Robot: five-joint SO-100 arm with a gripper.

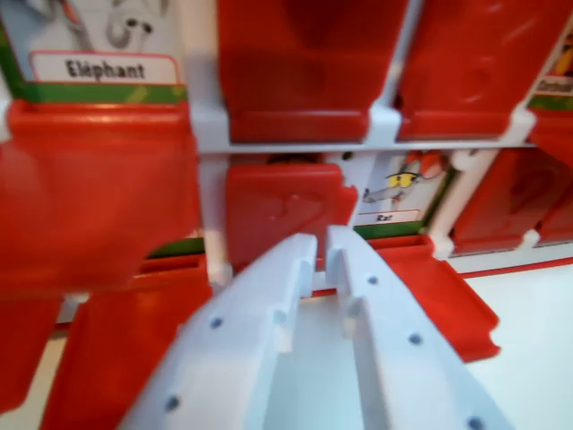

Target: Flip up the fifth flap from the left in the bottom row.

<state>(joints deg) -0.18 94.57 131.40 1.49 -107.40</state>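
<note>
My white gripper point(320, 255) fills the lower middle of the wrist view. Its two fingers stand nearly together with only a thin slit between them and hold nothing. The tips are right at the lower edge of a red flap point(282, 208) that stands up in the near row of a white-framed board point(208, 143). To the wrist view's right of it a "Rat" card point(394, 193) shows, with its red flap point(439, 291) lying flat toward me. I cannot tell whether the tips touch the upright flap.
An "Eléphant" card point(103, 67) shows at the top left above a large blurred red flap point(98, 206). Two more red flaps point(304, 63) point(488, 63) stand in the row behind. Further red flaps point(510, 202) sit at the right. White tabletop point(537, 358) lies at the lower right.
</note>
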